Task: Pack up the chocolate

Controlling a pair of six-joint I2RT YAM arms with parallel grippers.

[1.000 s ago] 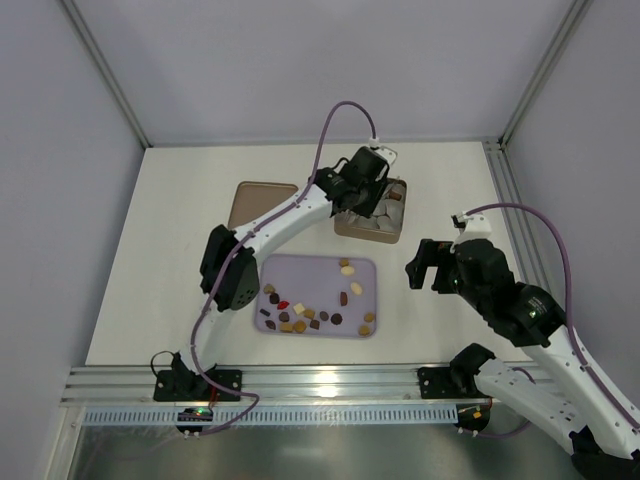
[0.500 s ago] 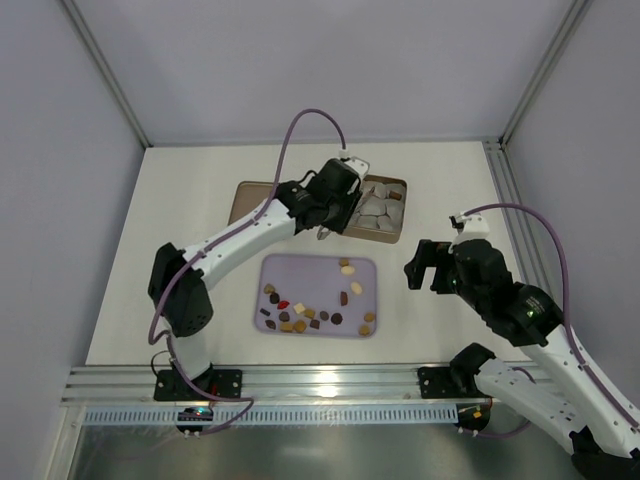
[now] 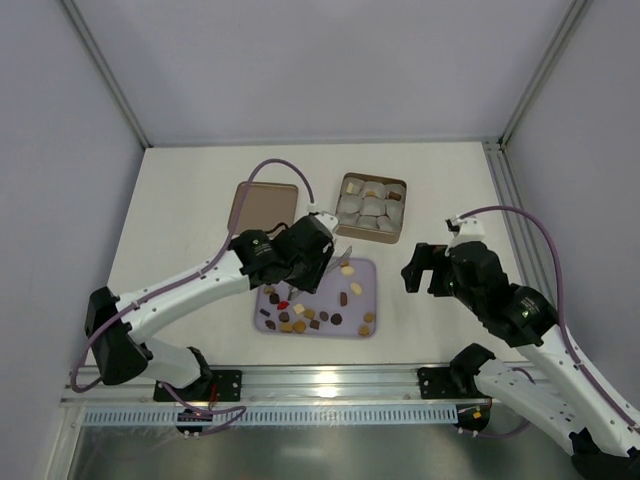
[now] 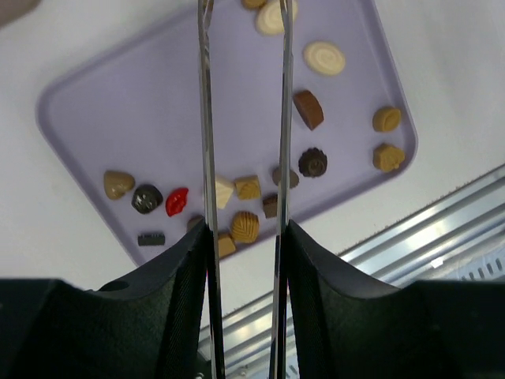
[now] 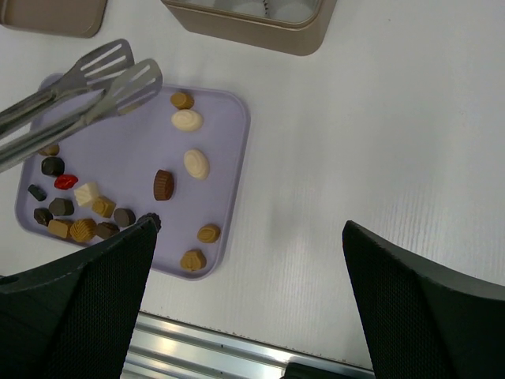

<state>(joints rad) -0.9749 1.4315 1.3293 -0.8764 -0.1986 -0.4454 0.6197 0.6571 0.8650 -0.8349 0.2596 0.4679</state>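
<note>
Chocolate [image 3: 343, 298] in many small pieces, loose on the lilac tray [image 3: 322, 285]: dark, tan, cream, one red. Mostly gathered along the near edge and the right side of that tray. A few more pieces visible in the far cups of the brown tin [image 3: 372, 208], just beyond the tray, with the flat lid [image 3: 263, 203] to the left of it.

Left gripper [image 4: 245, 237] above the left part of the tray. Clamps a pair of metal tongs [image 5: 102, 83] between both fingers. Tong tips a little apart over the far part of the tray, nothing between them.

Right gripper [image 5: 248, 229] spread wide, nothing held. Hangs in the air to the right of the tray, well apart from the pieces.
</note>
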